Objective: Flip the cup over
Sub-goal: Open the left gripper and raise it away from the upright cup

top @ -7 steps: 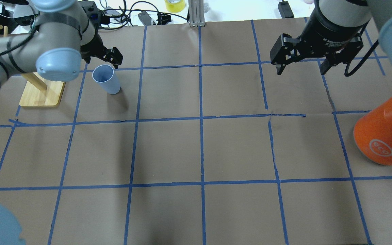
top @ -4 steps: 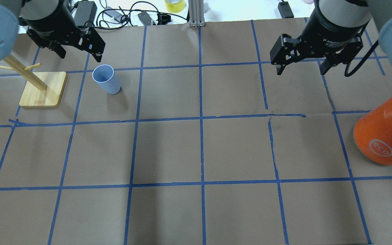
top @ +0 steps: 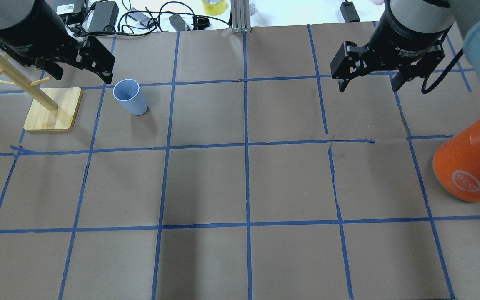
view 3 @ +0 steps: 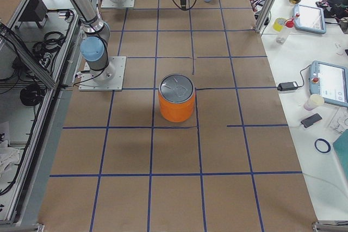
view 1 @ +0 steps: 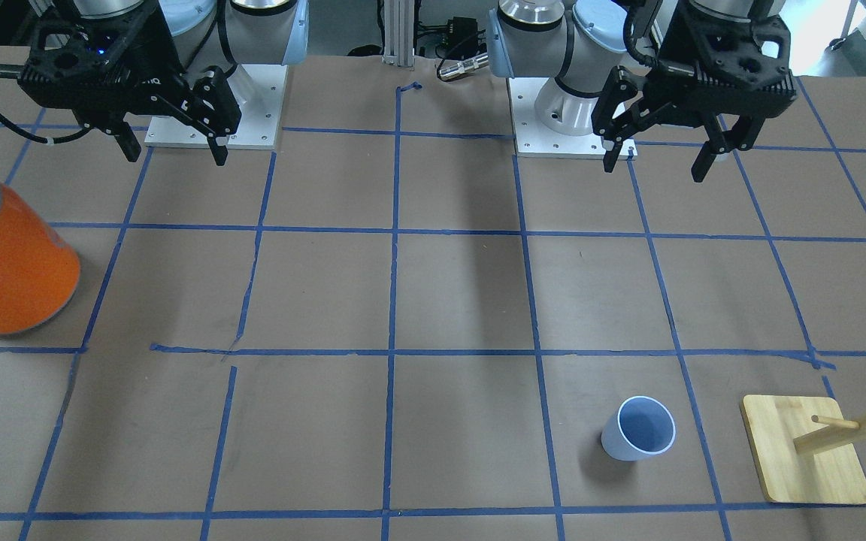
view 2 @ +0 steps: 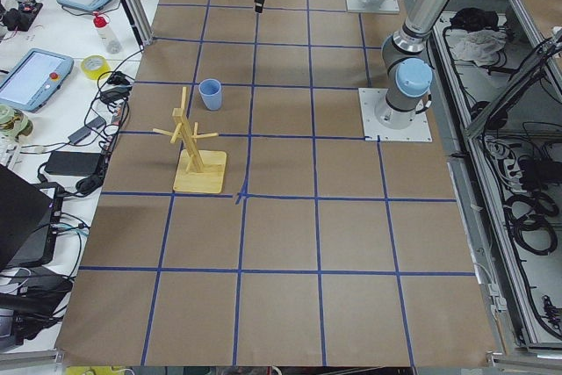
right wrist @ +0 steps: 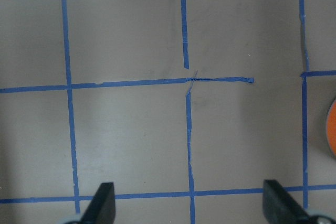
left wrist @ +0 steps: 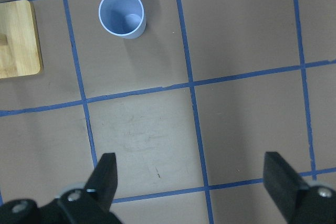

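One cup (top: 130, 96) upright, well apart from spread left claw (top: 82, 77).

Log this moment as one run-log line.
cup upright, mouth up, ungripped | left gripper open, apart from cup | right gripper open, empty

The cup (top: 130, 98) is a small pale-blue plastic one: tapered, no handle, plain smooth sides, slightly deeper blue inside. It's standing upright on its narrow end, mouth up, and the wrist view looks right down to its bottom. Nothing's gripping it. It sits well ahead of the left gripper (left wrist: 191, 182), out past the wide-spread fingers (left wrist: 105, 174) and off toward the left-hand one in that view, not between them. It's well apart from the right gripper (top: 368, 87).
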Tool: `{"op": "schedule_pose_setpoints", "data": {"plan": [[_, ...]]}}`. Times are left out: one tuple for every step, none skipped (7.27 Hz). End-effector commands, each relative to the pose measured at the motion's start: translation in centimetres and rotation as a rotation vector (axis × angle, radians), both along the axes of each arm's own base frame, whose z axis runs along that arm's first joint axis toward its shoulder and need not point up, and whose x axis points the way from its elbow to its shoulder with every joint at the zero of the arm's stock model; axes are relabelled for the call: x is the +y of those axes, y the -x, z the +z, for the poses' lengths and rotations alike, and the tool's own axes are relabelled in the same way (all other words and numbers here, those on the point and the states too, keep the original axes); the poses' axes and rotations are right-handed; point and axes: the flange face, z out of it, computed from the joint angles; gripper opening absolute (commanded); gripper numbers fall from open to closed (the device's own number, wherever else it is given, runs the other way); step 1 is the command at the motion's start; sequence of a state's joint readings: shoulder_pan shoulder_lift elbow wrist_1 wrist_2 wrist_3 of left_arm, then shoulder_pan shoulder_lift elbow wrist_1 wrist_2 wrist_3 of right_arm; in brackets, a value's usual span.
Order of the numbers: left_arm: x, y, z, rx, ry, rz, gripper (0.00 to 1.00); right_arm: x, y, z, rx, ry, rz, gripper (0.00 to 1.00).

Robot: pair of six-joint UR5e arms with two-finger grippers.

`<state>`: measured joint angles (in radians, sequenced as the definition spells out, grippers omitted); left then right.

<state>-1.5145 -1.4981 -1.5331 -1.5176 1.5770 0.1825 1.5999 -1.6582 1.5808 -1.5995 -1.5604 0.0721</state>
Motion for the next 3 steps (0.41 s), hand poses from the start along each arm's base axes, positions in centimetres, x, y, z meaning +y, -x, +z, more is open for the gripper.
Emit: {"op": "schedule_pose_setpoints", "data": {"plan": [[-0.64,-0.2,-0.78,-0.001,-0.015,0.03,1.0,0.01,0.01,-0.05,0.001,-0.002,0.0,1.0],[-0.44,-0.4,-1.0,-0.043,-0.031,0.038,1.0,0.01,0.01,-0.05,0.001,-0.002,0.001,1.0],[-0.13,-0.51,-0.68,-0.056,-0.022,0.085,1.0,0.01,0.0,-0.05,0.0,-0.002,0.002,1.0]]}}
